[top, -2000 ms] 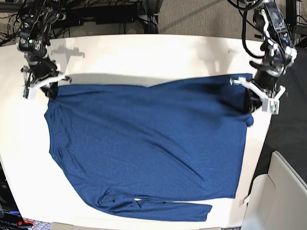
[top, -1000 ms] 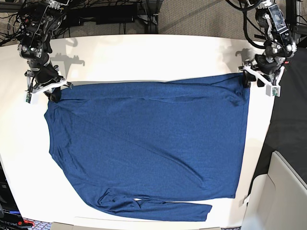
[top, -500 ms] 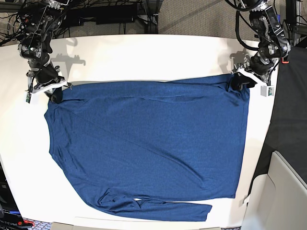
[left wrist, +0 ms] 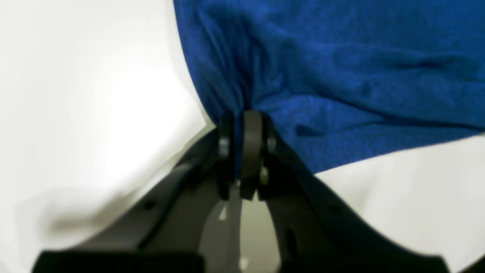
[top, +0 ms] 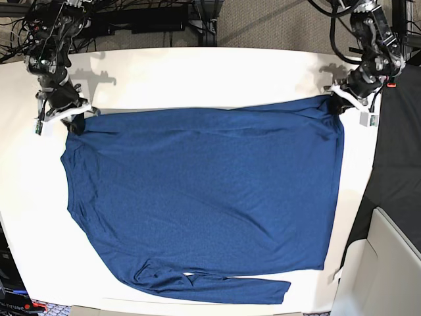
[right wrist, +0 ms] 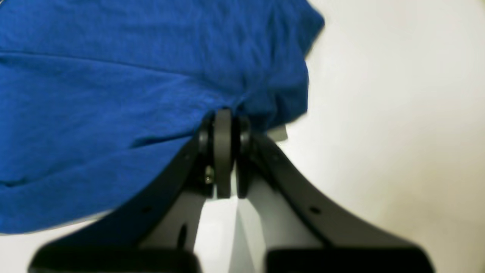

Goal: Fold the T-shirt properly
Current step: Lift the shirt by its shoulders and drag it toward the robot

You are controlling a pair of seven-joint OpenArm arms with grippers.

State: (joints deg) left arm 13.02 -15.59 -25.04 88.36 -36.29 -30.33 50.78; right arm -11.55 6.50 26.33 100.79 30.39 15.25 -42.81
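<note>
The dark navy T-shirt (top: 204, 191) lies spread flat on the white table (top: 197, 72), one long sleeve folded along its near edge. My left gripper (top: 337, 104) is at the shirt's far right corner, shut on the fabric; the left wrist view shows its jaws closed on a pinch of blue cloth (left wrist: 242, 125). My right gripper (top: 74, 121) is at the far left corner, shut on the fabric (right wrist: 223, 125) too. The far edge is stretched nearly straight between both grippers.
Cables and dark equipment (top: 131, 16) lie beyond the table's far edge. A black surface (top: 395, 164) and a pale box (top: 381, 263) stand to the right of the table. Bare white table shows behind the shirt and on its left.
My left gripper has pulled the shirt's far edge away from the camera and outward. The far edge has gone from draped and slanted to taut and nearly straight.
</note>
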